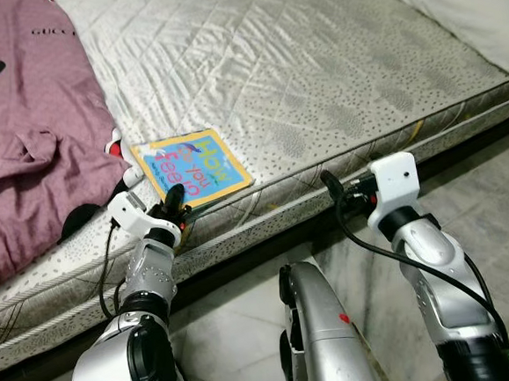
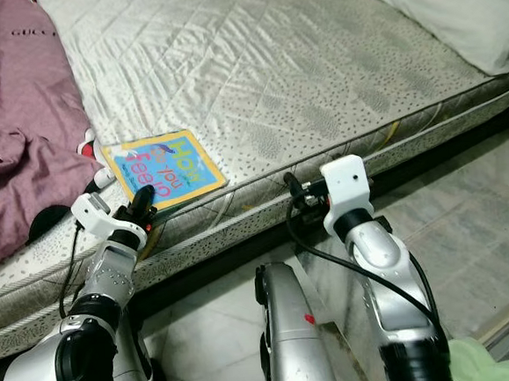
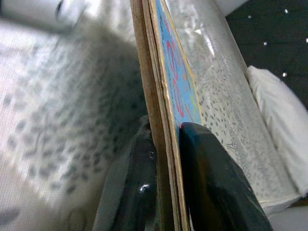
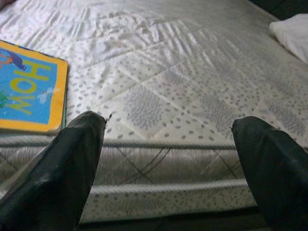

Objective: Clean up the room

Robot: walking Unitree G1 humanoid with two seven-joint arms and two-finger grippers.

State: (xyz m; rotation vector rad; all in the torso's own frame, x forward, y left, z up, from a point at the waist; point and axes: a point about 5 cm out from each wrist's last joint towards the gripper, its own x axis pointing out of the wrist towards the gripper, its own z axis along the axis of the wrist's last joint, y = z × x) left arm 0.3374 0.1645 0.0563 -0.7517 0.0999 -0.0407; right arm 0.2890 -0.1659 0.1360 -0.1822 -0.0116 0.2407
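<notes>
— Pinching the book (image 1: 191, 167) at its near edge with my left gripper (image 1: 174, 199); one black finger lies on the blue cover, the other sits under the boards. My left wrist view shows both fingers (image 3: 216, 183) pressed against the book's two faces.

— Where is the book?

— Tilted, just off the mattress (image 1: 316, 71), close to the near edge, cover up. Blue face, yellow border, big yellow and red letters. Its near corner just about meets the piped seam of the mattress side.

— And your other arm?

— My right gripper (image 4: 168, 139) hangs level with the mattress side, to the right of the book and apart from it. Fingers spread wide, nothing between them. The right wrist view looks over the seam onto the quilted top, with the book off to one side.

— What else is on the bed?

— A maroon garment (image 1: 20, 129) heaped over the left part of the mattress, with a cartoon mouse print and small lettering near the top. Its edge comes just beside the book's left side. A white pillow (image 1: 460, 2) sits at the far right corner.

— Underfoot?

— Pale marbled floor tiles (image 1: 484, 199) run along the bed.
</notes>
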